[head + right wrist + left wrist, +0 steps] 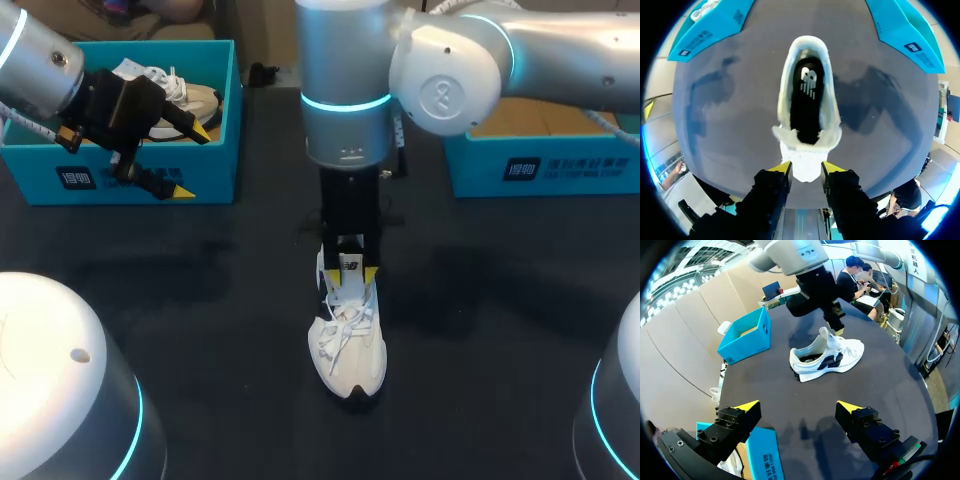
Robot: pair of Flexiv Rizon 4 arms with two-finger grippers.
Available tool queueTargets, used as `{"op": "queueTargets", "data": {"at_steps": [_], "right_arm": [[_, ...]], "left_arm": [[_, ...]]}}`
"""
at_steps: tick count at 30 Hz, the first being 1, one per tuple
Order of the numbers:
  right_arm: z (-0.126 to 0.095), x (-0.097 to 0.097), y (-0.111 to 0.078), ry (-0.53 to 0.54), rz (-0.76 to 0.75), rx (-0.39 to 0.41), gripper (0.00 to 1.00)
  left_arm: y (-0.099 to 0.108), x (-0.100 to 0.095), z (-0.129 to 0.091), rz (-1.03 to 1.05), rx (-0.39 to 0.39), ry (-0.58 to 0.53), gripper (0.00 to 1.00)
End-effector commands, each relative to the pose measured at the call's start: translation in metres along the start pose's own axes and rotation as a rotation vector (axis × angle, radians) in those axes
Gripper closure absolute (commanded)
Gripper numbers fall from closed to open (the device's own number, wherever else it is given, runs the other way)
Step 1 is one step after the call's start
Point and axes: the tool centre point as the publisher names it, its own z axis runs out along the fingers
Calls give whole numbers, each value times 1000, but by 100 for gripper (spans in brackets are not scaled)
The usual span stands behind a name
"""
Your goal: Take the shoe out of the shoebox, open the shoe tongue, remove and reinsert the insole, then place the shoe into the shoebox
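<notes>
The right tool (pixel 806 168) pinches the tongue (pixel 806 159) of the shoe (pixel 350 352) on the dark table (pixel 220 300); left tool (pixel 797 406) spread.

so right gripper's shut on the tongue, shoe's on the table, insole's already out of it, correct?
Not quite: the insole lies inside the shoe, as the right wrist view shows. The rest holds: the right gripper is shut on the tongue, and the shoe sits on the table.
</notes>
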Motion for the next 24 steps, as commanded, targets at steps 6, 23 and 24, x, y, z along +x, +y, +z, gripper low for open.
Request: {"op": "queueTargets", "data": {"at_steps": [6, 23, 24], "right_arm": [[8, 26, 4, 16, 1, 2, 67], [22, 1, 23, -81, 137, -4, 75], [21, -1, 24, -86, 146, -4, 76]], "left_arm": [[0, 0, 0, 0, -4, 1, 0], [0, 0, 0, 0, -4, 1, 0], [0, 0, 0, 0, -4, 1, 0]]}}
